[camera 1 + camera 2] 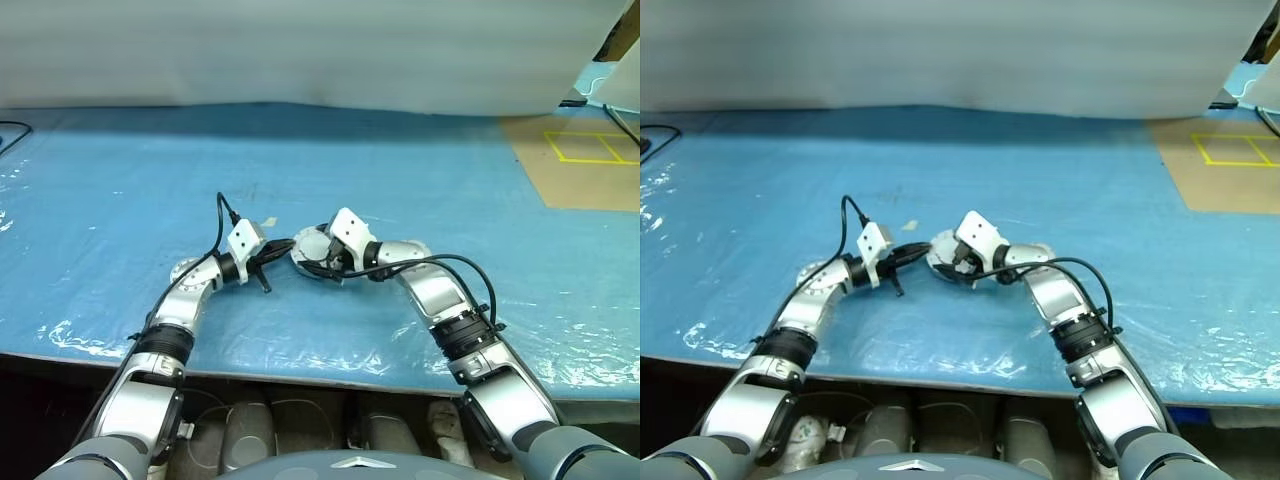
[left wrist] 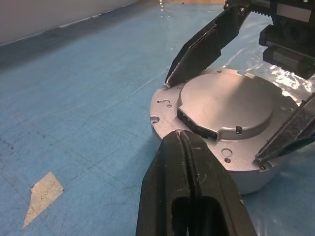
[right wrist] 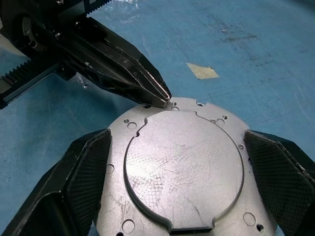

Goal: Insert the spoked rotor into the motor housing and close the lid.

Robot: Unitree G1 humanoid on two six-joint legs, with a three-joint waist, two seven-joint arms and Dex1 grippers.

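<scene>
Progress check: looks mostly done, going by the wrist views. Motor housing (image 2: 165,105) sitting flat on the blue table cover (image 1: 400,160), roughly mid-table, right between the two arms. Topped by a flat raised silver plate, presumably the lid (image 2: 226,103), seated flush with its notches lined up. Probably means spoked rotor already inside, but can't confirm with the top closed off like that.

Left gripper (image 2: 179,133) fully pinched shut, holding nothing, tip resting on the housing's flange just beside the plate edge. Right gripper (image 3: 174,140) spread wide, one finger on each side of the housing, straddling it rather than clamping. Hard to say whether the pads actually touch the wall.

Left to do, at a guess: maybe a final press or check of the lid seating, then backing both arms off.

Around it: scrap of beige tape (image 3: 203,71) on the cover near the housing, a brown board with yellow tape lines (image 1: 585,160) well off to the far right, a black cable (image 1: 10,130) at the far left edge. Nothing blocking either arm.
</scene>
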